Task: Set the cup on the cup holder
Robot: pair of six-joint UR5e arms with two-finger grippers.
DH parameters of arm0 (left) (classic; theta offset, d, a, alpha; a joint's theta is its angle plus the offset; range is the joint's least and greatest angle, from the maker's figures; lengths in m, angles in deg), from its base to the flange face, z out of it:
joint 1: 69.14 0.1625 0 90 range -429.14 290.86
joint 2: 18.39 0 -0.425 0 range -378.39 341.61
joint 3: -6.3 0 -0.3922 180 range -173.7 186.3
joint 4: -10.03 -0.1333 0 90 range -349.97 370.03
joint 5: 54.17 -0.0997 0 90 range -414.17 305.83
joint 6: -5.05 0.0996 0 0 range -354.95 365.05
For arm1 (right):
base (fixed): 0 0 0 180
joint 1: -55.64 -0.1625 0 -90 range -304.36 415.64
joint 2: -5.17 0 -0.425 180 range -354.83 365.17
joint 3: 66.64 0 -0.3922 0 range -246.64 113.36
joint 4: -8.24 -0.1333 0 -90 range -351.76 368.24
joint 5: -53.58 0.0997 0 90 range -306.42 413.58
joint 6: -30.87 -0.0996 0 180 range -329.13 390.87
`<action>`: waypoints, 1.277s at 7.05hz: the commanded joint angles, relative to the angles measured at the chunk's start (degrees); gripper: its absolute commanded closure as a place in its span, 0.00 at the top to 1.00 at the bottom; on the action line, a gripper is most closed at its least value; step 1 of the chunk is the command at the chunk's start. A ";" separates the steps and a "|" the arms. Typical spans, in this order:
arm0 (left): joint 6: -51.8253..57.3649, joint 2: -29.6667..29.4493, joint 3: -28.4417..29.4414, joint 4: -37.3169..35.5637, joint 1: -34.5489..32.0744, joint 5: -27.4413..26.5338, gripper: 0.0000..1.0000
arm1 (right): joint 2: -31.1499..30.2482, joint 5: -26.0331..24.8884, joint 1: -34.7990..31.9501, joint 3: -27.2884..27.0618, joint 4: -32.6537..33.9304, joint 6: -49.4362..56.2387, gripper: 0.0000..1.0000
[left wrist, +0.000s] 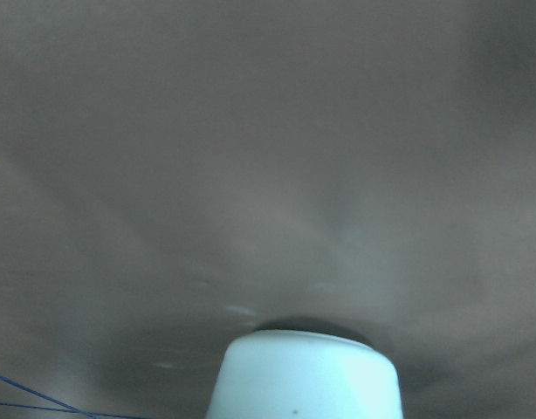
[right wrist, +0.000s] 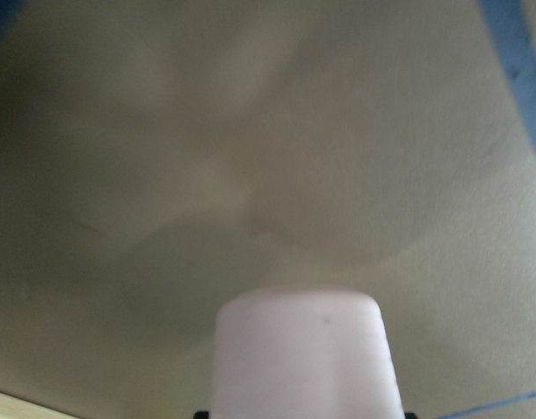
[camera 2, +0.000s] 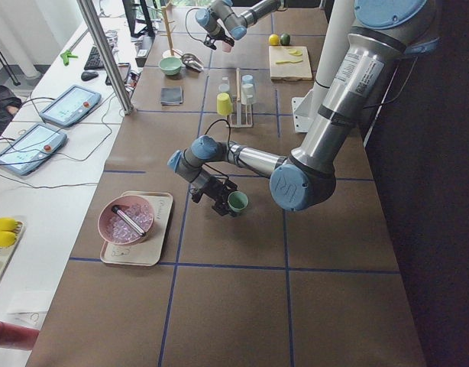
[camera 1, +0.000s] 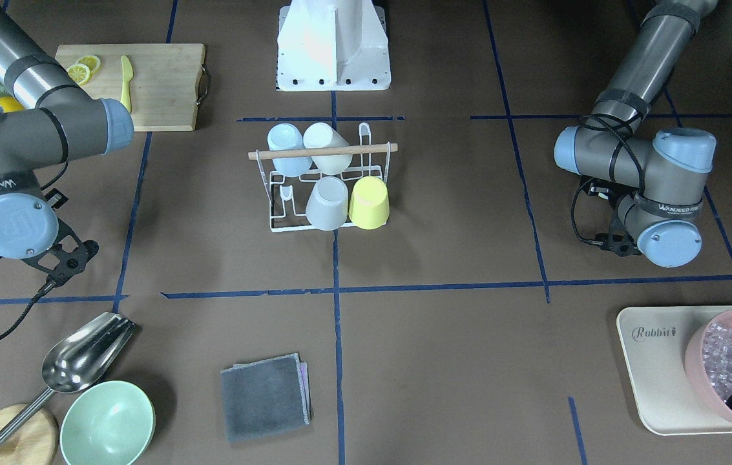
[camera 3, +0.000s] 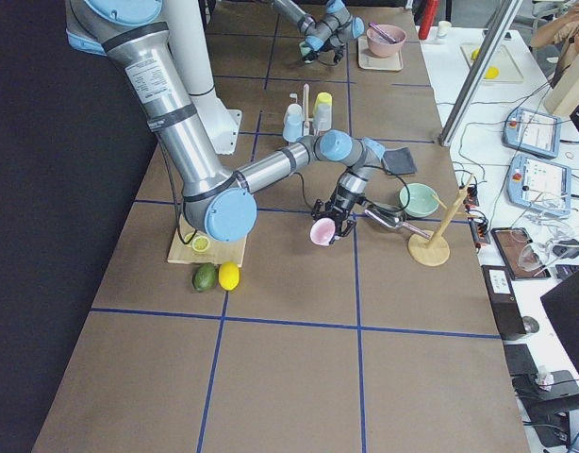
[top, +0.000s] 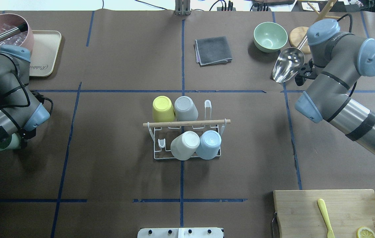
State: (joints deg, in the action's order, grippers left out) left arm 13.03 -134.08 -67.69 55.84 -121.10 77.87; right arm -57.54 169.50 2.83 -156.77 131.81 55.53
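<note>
The white wire cup holder (top: 187, 123) with a wooden rod handle stands mid-table, also in the front view (camera 1: 320, 152). It carries a yellow cup (top: 163, 108), a grey cup (top: 186, 108), a cream cup (top: 184, 145) and a light blue cup (top: 209, 144). Two prongs are bare. My left gripper (camera 2: 227, 205) is far out at my left, open around a pale green cup (camera 2: 237, 202), which fills the bottom of the left wrist view (left wrist: 307, 380). My right gripper (camera 3: 332, 226) is far out at my right, shut on a pink cup (camera 3: 322, 232), also seen in the right wrist view (right wrist: 303, 353).
A grey cloth (top: 213, 50), a green bowl (top: 270, 32) and a metal scoop (top: 288, 67) lie beyond the holder. A pink bowl of ice (top: 3, 33) sits on a beige tray (top: 46, 49) far left. A cutting board (top: 326, 211) is at the near right.
</note>
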 commanded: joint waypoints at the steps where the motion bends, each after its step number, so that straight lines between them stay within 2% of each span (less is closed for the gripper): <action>1: 1.52 0.11 -0.36 -1.59 -1.29 0.41 0.12 | -0.31 15.15 -2.89 -6.10 -13.28 -0.23 0.01; 2: 2.91 0.11 -0.80 -2.04 -1.38 0.50 0.04 | -1.79 22.70 -4.65 -5.58 -24.06 -2.05 0.01; 3: 6.84 0.02 -2.98 -4.74 -1.99 0.50 0.02 | -2.33 27.56 -4.75 -5.23 -34.08 -8.77 0.02; 4: 8.97 0.02 -6.22 -5.72 -4.09 0.42 0.02 | -2.16 30.14 -4.67 -3.48 -46.28 -10.84 0.02; 5: 9.08 0.02 -9.38 -5.47 -5.68 0.33 0.02 | -2.16 32.34 -4.75 -3.29 -55.45 -16.08 0.02; 6: 8.99 -0.06 -13.85 -3.90 -6.82 0.07 0.03 | -1.90 32.36 -4.58 -2.60 -65.37 -22.31 0.02; 7: 8.38 -0.07 -16.51 2.99 -7.18 -0.11 0.05 | -1.89 32.27 -4.58 -2.50 -75.91 -29.94 0.02; 8: 8.38 -0.15 -17.49 11.67 -7.62 -0.11 0.05 | -2.16 29.75 -4.58 -2.07 -87.77 -41.25 0.02; 9: 8.20 -0.15 -20.98 20.55 -7.71 -0.20 0.04 | -0.85 22.33 -2.58 4.90 -101.46 -43.97 0.02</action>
State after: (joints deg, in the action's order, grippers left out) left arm 21.42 -134.19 -85.25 66.19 -128.50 77.76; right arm -59.29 198.19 -1.24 -157.33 46.18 18.39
